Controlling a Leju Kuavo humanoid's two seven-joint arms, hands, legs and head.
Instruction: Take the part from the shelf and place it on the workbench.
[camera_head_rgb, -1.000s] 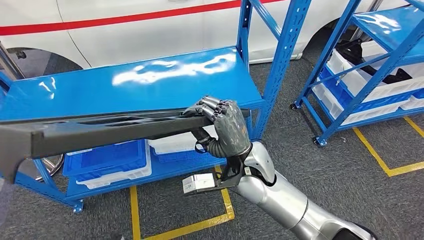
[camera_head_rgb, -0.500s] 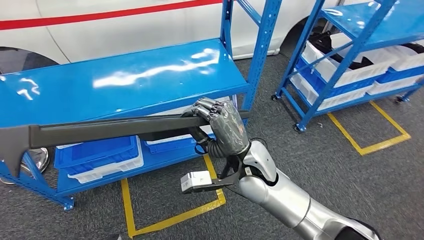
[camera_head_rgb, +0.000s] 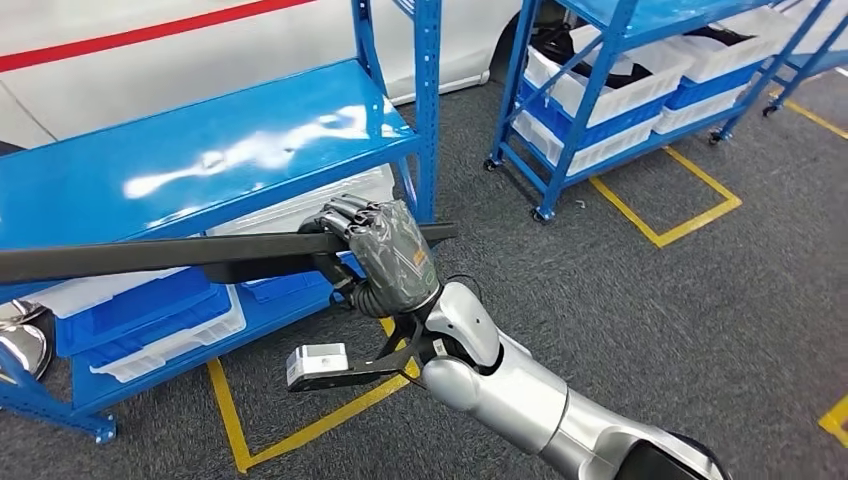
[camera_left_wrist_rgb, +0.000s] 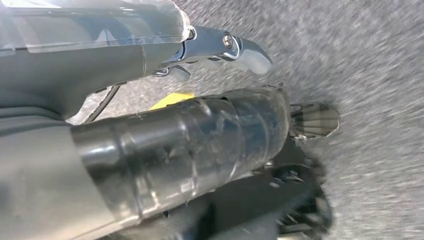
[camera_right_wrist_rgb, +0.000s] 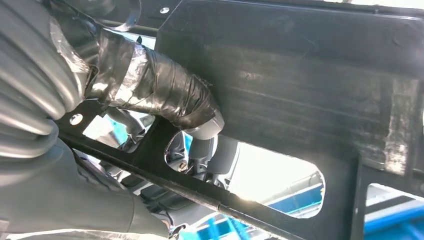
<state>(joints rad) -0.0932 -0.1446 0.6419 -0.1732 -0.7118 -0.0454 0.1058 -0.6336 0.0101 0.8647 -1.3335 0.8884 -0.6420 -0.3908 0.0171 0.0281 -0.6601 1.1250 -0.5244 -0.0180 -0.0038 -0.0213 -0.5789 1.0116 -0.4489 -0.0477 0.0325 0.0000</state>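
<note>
The part (camera_head_rgb: 150, 255) is a long, flat black plastic panel with cut-outs. It is held level in front of the blue shelf (camera_head_rgb: 200, 150), and its far end runs off the left edge of the head view. My right hand (camera_head_rgb: 385, 250) grips it near its right end, fingers curled over the top edge. In the right wrist view the taped thumb (camera_right_wrist_rgb: 150, 90) presses against the underside of the part (camera_right_wrist_rgb: 310, 90). My left hand (camera_left_wrist_rgb: 175, 145) shows in the left wrist view above blurred grey floor. It holds nothing.
Blue and white bins (camera_head_rgb: 140, 310) sit on the shelf's lower level. A second blue rack (camera_head_rgb: 600, 60) with white bins stands at the right rear. Yellow tape (camera_head_rgb: 670, 225) marks squares on the grey carpet. A white car with a red stripe (camera_head_rgb: 200, 40) is behind the shelf.
The whole view has swung to the right, so the shelf and racks slide left in the picture. My right hand keeps its grip on the part, which stays level.
</note>
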